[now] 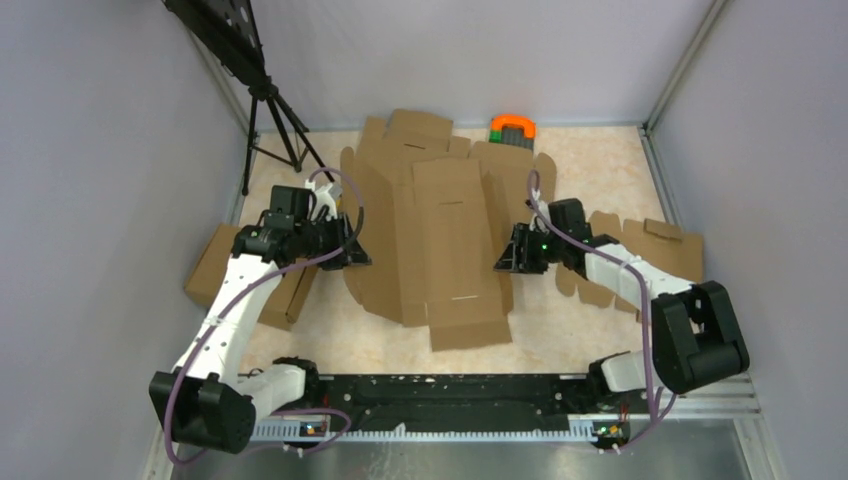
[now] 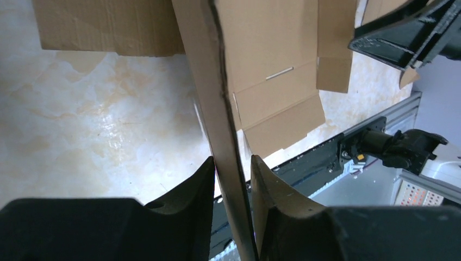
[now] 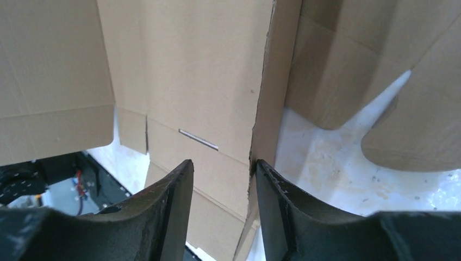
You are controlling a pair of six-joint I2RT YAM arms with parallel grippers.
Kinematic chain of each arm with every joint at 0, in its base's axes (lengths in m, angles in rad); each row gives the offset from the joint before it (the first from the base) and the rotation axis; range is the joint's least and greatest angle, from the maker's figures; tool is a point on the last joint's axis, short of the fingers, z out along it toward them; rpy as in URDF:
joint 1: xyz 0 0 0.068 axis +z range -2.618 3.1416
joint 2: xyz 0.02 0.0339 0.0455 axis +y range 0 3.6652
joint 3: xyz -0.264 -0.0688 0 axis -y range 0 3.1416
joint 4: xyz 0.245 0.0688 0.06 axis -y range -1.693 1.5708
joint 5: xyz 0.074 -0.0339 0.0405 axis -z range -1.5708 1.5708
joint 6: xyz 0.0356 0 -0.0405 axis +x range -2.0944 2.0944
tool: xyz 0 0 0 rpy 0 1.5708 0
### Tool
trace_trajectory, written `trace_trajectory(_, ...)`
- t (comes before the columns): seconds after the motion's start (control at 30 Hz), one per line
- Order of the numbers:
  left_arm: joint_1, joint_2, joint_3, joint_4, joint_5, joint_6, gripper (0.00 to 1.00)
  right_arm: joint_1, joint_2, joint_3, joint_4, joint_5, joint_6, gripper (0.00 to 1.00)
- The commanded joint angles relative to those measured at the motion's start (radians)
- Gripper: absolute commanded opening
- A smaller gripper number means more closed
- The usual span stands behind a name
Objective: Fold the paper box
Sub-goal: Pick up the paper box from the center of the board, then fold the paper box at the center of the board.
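Standing the two side walls up is, as I read it, why each arm sits at a flank of the paper box point(image 1: 450, 230). The box lies mid-table point(image 1: 560, 340) between the arms, its big base panel flat.

My left gripper point(image 2: 232, 163) has the left wall running edge-on between its fingers, raised off the marbled surface. The jaws sit close around the cardboard, but a sliver of light shows on one side, so I cannot tell whether they actually pinch it. Beyond that wall the base panel with its slit spreads toward the other arm.

My right gripper point(image 3: 223, 163) straddles the right wall loosely. The cardboard edge leans against one finger point(image 3: 282, 206), with a plain gap to the other, so nothing is clamped there. I judge both walls need a firm hold before I crease them.
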Motion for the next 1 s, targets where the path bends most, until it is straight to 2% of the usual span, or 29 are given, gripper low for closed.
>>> trace_trajectory(0.0, 0.002, -0.003, -0.005, 0.053, 0.087, 0.006, 0.32, 0.073, 0.042, 0.105, -0.068, 0.126, -0.070, 0.47)
trace_trajectory(0.13, 0.002, -0.006, 0.002, 0.051, 0.112, 0.009, 0.32, 0.113, 0.075, 0.142, -0.094, 0.218, -0.079, 0.49)
trace_trajectory(0.27, 0.002, -0.017, 0.005, 0.055, 0.131, 0.007, 0.29, 0.164, 0.099, 0.169, -0.109, 0.253, -0.098, 0.46)
trace_trajectory(0.33, 0.002, -0.024, 0.006, 0.066, 0.161, 0.000, 0.22, 0.186, 0.115, 0.184, -0.125, 0.279, -0.107, 0.42)
trace_trajectory(0.4, 0.002, -0.028, 0.008, 0.085, 0.204, -0.011, 0.02, 0.196, 0.136, 0.193, -0.139, 0.309, -0.107, 0.38)
trace_trajectory(0.43, 0.002, -0.031, 0.012, 0.091, 0.224, -0.018, 0.00, 0.196, 0.144, 0.195, -0.145, 0.323, -0.105, 0.37)
trace_trajectory(0.57, 0.002, -0.053, 0.033, 0.116, 0.277, -0.042, 0.00, 0.196, 0.156, 0.192, -0.155, 0.364, -0.103, 0.31)
trace_trajectory(0.67, 0.002, -0.064, 0.020, 0.168, 0.360, -0.095, 0.00, 0.197, 0.142, 0.180, -0.144, 0.357, -0.103, 0.31)
trace_trajectory(0.83, 0.002, -0.084, -0.080, 0.416, 0.509, -0.280, 0.00, 0.198, 0.137, 0.170, -0.144, 0.354, -0.104, 0.31)
trace_trajectory(0.97, 0.002, -0.081, -0.144, 0.515, 0.522, -0.354, 0.01, 0.198, 0.128, 0.153, -0.133, 0.351, -0.100, 0.30)
